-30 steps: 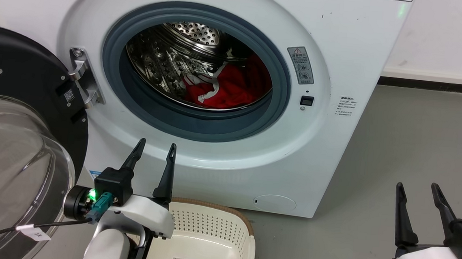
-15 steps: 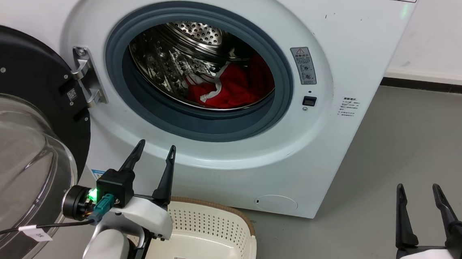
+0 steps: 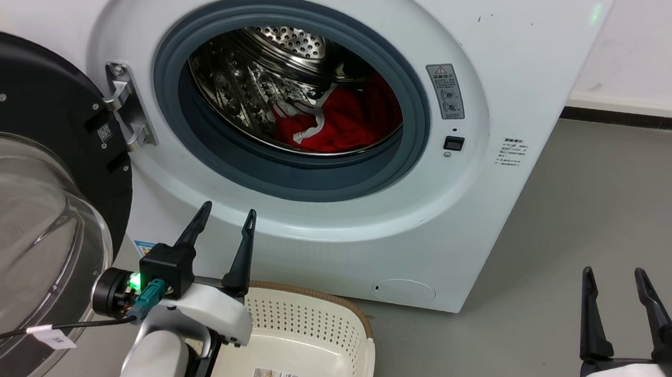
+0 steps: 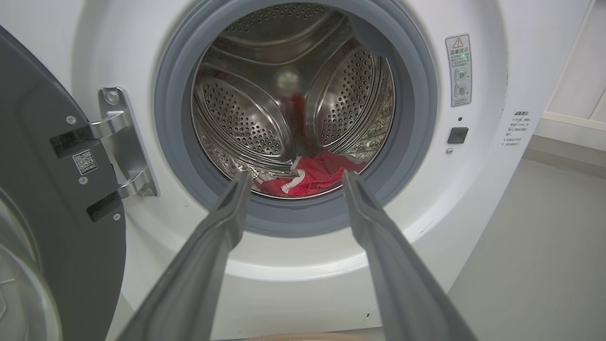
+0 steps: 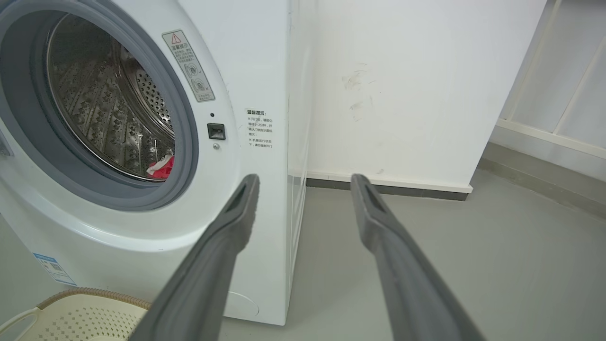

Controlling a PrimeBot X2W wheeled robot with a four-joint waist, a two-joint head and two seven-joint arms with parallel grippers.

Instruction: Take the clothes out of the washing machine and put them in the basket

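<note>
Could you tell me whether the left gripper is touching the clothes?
Apart. The head view shows the left gripper low outside the machine, while the clothes lie inside the drum.

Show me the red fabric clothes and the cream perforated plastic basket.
red fabric clothes (image 3: pixel 346 124), head view, middle of the heap.
cream perforated plastic basket (image 3: pixel 303 320), head view, perforated back wall.

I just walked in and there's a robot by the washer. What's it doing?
A robot faces the washing machine, whose door hangs open at the left. The red clothes lie inside the drum. The left gripper and the right gripper are both open, empty and outside the machine. The basket sits on the floor below the opening; the part in view holds no clothes. Nothing is picked up yet.
</note>
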